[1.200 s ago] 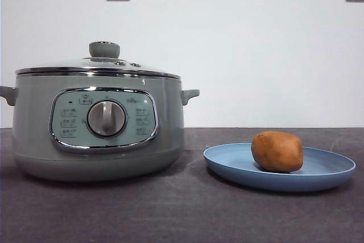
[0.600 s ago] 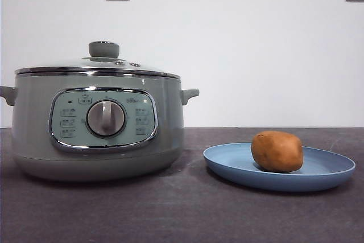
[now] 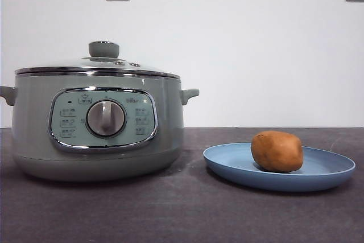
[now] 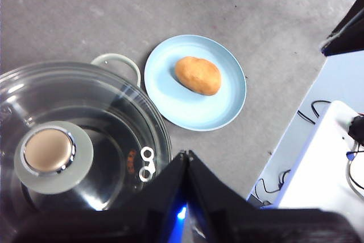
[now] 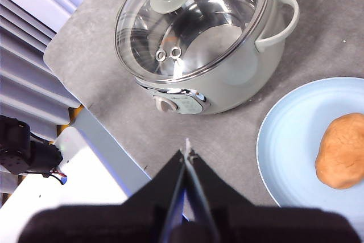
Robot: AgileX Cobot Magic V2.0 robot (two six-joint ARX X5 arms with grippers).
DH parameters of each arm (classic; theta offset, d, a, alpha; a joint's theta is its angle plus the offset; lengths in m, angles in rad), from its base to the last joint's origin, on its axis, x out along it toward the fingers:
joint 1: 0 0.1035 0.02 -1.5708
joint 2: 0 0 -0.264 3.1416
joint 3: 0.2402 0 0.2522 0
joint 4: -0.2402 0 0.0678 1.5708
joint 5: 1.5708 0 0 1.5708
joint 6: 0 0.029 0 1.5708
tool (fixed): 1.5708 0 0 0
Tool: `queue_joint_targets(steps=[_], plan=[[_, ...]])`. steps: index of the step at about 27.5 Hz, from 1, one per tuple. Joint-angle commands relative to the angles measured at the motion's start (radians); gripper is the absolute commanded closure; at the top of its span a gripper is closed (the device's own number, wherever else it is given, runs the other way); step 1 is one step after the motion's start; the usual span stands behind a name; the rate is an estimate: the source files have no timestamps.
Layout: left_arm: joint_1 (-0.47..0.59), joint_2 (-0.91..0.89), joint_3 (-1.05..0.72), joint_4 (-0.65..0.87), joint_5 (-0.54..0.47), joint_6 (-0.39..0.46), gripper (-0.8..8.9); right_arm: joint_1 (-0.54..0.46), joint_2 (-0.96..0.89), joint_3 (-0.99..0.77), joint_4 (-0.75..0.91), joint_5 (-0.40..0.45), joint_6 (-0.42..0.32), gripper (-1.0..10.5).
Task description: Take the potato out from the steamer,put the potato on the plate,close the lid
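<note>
Resting on the wide matte blue plate (image 3: 318,169), the oval orange-brown potato (image 3: 277,151) sits beside the round sage-green steamer (image 3: 96,126) on the dark grey table (image 3: 182,214). A steel-rimmed glass lid (image 3: 98,68) with a green knob covers the steamer. Both the left fingers (image 4: 186,155) and the right fingers (image 5: 186,151) are pressed together, holding nothing, high above the table.

- The potato (image 3: 277,151) is oval and orange-brown with a smooth matte skin. It lies on its side on the plate, a little off the middle.
- The plate (image 3: 324,175) is wide, shallow, round and matte blue. It sits flat on the dark grey surface just beside the steamer, not touching it.
- The steamer (image 3: 34,129) is a large, round, pale sage-green pot, upright, with a chrome-framed control panel, a central dial and small side handles.
- The lid (image 3: 102,64) is round glass with a steel rim and a pale green knob. It rests closed on the steamer.
</note>
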Motion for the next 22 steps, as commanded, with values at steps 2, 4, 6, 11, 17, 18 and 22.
queue_joint_targets(steps=[2,4,6,11,17,18,22], plan=[[0.001,0.004,-0.004,0.031,-0.001,0.001,8.16,-0.001,0.002,-0.004,0.005,-0.001,-0.008,9.5],[0.001,0.003,-0.004,0.046,0.000,0.001,8.16,-0.001,0.002,-0.004,0.005,-0.001,-0.008,9.5],[0.005,-0.024,-0.004,0.073,-0.011,0.014,8.16,-0.001,0.002,-0.004,0.005,-0.001,-0.008,9.5],[0.030,-0.106,-0.012,0.142,-0.164,-0.041,8.14,-0.001,0.002,-0.004,0.005,0.000,-0.008,9.5],[0.032,-0.268,-0.194,0.302,-0.284,-0.087,8.14,-0.001,0.002,-0.004,0.005,-0.001,-0.008,9.5],[0.037,-0.305,-0.258,0.355,-0.287,-0.092,8.14,-0.001,0.002,-0.004,0.005,-0.001,-0.008,9.5],[0.076,-0.492,-0.610,0.636,-0.287,-0.122,8.14,-0.001,0.002,-0.004,0.005,-0.001,-0.008,9.5]])
